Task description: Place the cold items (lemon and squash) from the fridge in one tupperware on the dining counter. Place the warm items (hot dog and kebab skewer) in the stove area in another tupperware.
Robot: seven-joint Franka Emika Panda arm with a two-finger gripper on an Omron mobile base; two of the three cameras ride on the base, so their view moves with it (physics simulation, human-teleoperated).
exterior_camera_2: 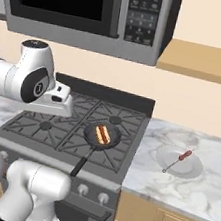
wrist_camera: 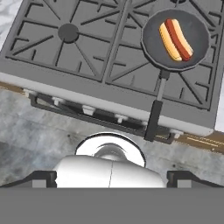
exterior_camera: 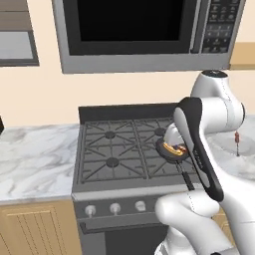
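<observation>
Red-and-tan hot dog (wrist_camera: 175,39) in dark pan (wrist_camera: 192,54), seemingly in a bun

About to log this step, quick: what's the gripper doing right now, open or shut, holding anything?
Gripper: open and empty, above the stove's front edge; the hot dog lies untouched in the pan.

Open air above the stove (exterior_camera_2: 69,126)
Microwave (exterior_camera_2: 88,8) overhangs; pan (exterior_camera_2: 101,135) occupies front right burner, left burners bare.
</observation>
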